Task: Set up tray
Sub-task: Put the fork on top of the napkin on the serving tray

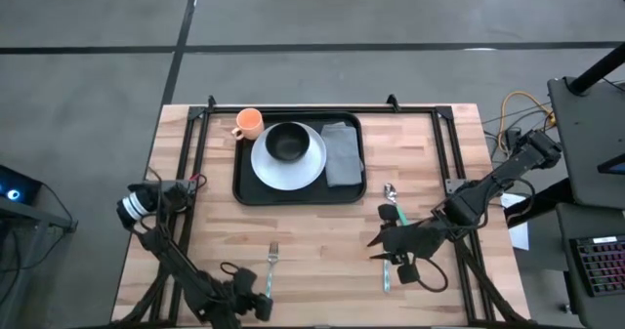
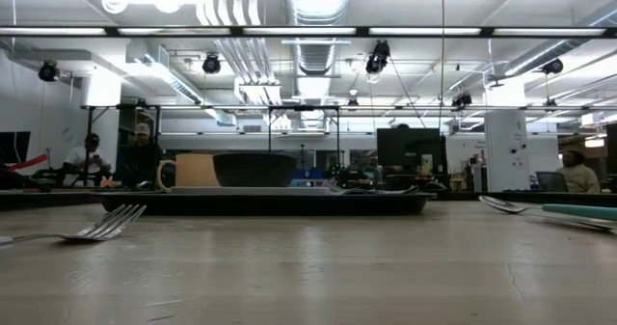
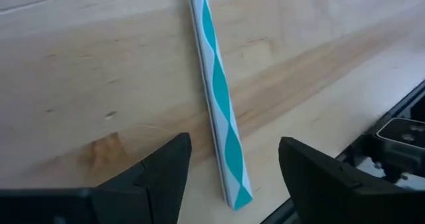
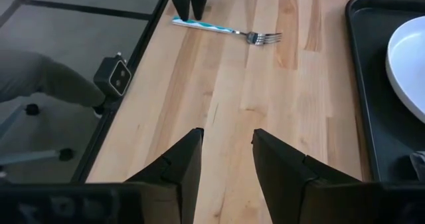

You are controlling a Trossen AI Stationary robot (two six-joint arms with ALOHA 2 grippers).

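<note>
The black tray (image 1: pixel 240 186) lies at the table's far middle. It carries a white plate (image 1: pixel 293 169) with a black bowl (image 1: pixel 287 141) on it and a folded grey napkin (image 1: pixel 341 153). An orange cup (image 1: pixel 248 123) stands at the tray's far left corner. A fork (image 1: pixel 271 264) with a teal-and-white striped handle (image 3: pixel 219 98) lies flat on the wood near the front edge. My left gripper (image 1: pixel 264 303) is open and slants down over the handle's near end, one finger on either side, touching nothing. My right gripper (image 1: pixel 374 248) hangs open above bare wood at the right.
A spoon (image 1: pixel 391 194) with a teal handle lies on the table under my right arm; the low view shows it flat at the right (image 2: pixel 540 209). Black frame rails (image 1: pixel 195 143) run along the table's left and right sides. Bare wood lies between the fork and the tray.
</note>
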